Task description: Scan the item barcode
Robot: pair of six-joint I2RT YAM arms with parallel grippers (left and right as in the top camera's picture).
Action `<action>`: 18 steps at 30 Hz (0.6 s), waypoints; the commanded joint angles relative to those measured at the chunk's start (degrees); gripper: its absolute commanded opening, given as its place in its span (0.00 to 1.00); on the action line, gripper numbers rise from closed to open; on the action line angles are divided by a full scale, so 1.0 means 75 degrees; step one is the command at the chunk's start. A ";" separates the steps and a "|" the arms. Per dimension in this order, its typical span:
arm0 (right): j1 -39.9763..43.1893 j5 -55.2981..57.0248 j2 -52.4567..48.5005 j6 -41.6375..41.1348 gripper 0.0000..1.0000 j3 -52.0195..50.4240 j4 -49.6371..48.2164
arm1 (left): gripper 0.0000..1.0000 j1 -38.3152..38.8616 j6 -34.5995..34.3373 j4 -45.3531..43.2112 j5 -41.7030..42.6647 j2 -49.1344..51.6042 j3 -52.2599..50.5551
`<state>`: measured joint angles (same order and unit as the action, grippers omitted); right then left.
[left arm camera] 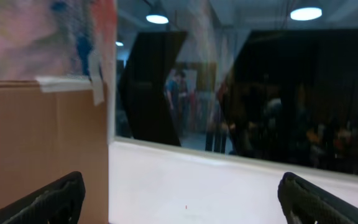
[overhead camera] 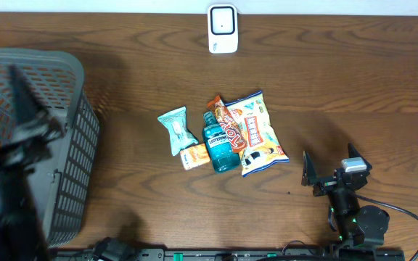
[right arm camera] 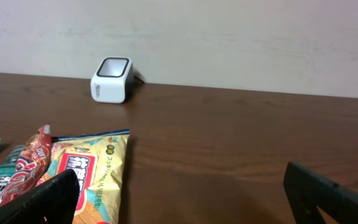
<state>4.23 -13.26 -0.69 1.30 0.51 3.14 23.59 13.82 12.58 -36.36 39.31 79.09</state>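
I read both pincers as wide open and empty. The right gripper point(right arm camera: 185, 208) sits low over the dark wood table point(overhead camera: 354, 80), right of the goods, and the left gripper point(left arm camera: 185, 208) is up on the basket point(overhead camera: 71, 174) side, facing a cardboard box point(left arm camera: 42, 149) and a dark window point(left arm camera: 278, 93) with ceiling lights in it. Mid-table I see the snack bag point(overhead camera: 258, 134), mouthwash bottle point(overhead camera: 220, 148) and teal packet point(overhead camera: 176, 129) bunched together, with the white scanner point(overhead camera: 223, 29) well apart at the far edge under the pale wall point(right arm camera: 229, 37).

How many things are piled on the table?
5: teal packet leftmost, small orange packet below it, Listerine bottle centre, red-orange wrapper against it, yellow snack bag rightmost. Others may hide underneath.
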 commanded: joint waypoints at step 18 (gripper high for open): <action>-0.0026 0.0003 0.0041 0.0009 0.99 -0.0026 0.0006 | 0.98 -0.2352 -0.0446 -0.0012 0.0189 -0.3340 -0.0382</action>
<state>4.23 -13.26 -0.69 1.30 0.51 3.14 9.28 13.54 12.64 -34.92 16.82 76.40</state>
